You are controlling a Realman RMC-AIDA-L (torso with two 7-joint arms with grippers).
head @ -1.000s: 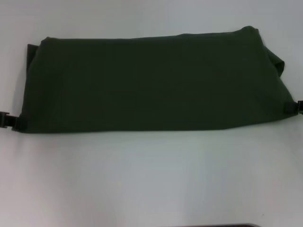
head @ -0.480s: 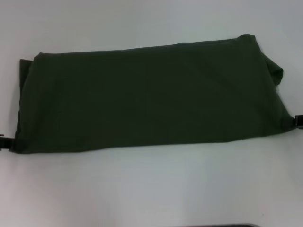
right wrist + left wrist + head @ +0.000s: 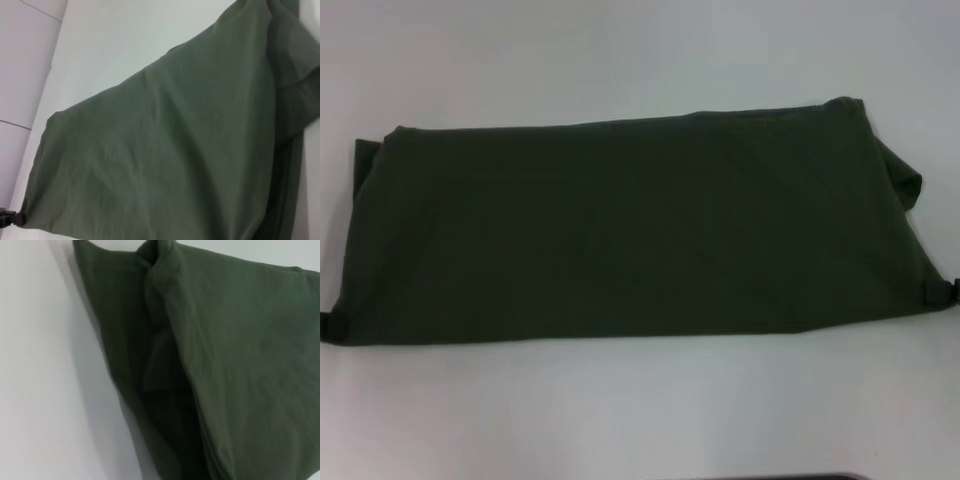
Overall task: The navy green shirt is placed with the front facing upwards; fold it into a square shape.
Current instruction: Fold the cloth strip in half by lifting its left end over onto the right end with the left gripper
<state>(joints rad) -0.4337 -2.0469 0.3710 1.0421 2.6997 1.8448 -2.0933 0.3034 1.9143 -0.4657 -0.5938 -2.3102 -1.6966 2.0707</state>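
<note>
The navy green shirt (image 3: 630, 230) lies on the white table (image 3: 640, 410) as a long folded band with its plain green side up. No letters or neck tag show. My left gripper (image 3: 328, 326) pinches the shirt's near left corner at the view's left edge. My right gripper (image 3: 940, 292) pinches the near right corner at the right edge. The left wrist view shows bunched folds of the shirt (image 3: 210, 365) close up. The right wrist view shows the shirt (image 3: 165, 150) stretched out, with the left gripper (image 3: 10, 218) at its far corner.
A loose sleeve flap (image 3: 905, 180) sticks out at the shirt's far right end. A dark edge (image 3: 820, 477) shows at the bottom of the head view. Tiled floor lines (image 3: 25, 60) show beyond the table in the right wrist view.
Both grippers have pulled the shirt's near edge toward me, lower in the head view. The whole band has shifted with them and stayed stretched between them.
</note>
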